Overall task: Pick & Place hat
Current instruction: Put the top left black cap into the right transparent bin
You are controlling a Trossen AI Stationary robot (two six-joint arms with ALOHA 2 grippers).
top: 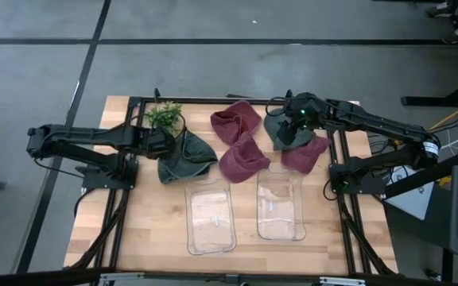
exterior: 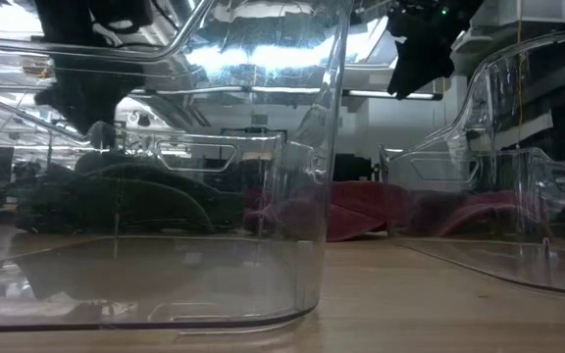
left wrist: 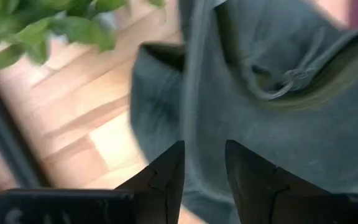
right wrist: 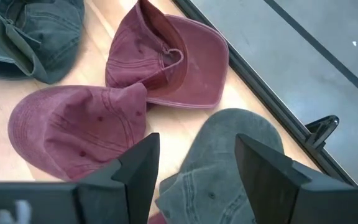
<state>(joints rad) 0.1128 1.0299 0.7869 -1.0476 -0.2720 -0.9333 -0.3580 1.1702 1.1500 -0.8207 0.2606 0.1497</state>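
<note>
Wooden table (top: pixel 149 230) carries five caps and two clear plastic bins (top: pixel 211 216) that stand side by side near the front edge. In the high view, a dark green cap (top: pixel 186 157) lies at the left, just beside a small green plant (top: pixel 164 116). The left gripper (top: pixel 165 143) is over the edge of this cap; in the left wrist view its two fingers (left wrist: pixel 166 177) stand a little apart, with the green cloth between and behind them, and I cannot tell if they pinch it. Two maroon caps lie in the middle: one (top: pixel 237 121) farther back, upside down, and one (top: pixel 243 157) nearer the bins, the two touching. At the right, a grey-green cap (top: pixel 286 133) lies partly on a third maroon cap (top: pixel 307 153). The right gripper (top: pixel 299 117) hovers above the grey-green cap with its jaws wide and nothing between them; the right wrist view shows that cap (right wrist: pixel 219 162) below the open fingers (right wrist: pixel 138 168). Both bins hold no cap.
</note>
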